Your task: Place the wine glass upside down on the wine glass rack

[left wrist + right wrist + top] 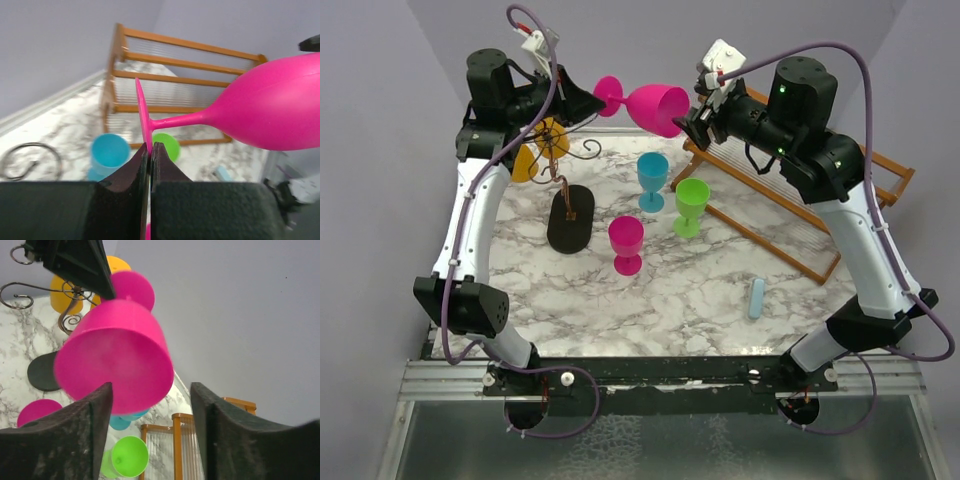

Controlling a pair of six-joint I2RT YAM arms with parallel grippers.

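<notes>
The left gripper (150,148) is clamped tight on the wine glass (280,107), pinching the thin edge of its round foot between both fingers. From that grip the pink glass lies on its side in the air, stem about level, bowl pointing toward the right arm. The right gripper (151,387) has its fingers spread wide and holds nothing. The bowl's open mouth faces it, just ahead of the fingertips.

The glass hangs above the back of the marble table (720,300), just right of the wine glass rack (560,175), whose curled wire arms carry orange glasses (532,155). Below stand a blue glass (652,178), a green glass (691,203) and a second pink glass (626,243), with a wooden rack (800,205) to the right.
</notes>
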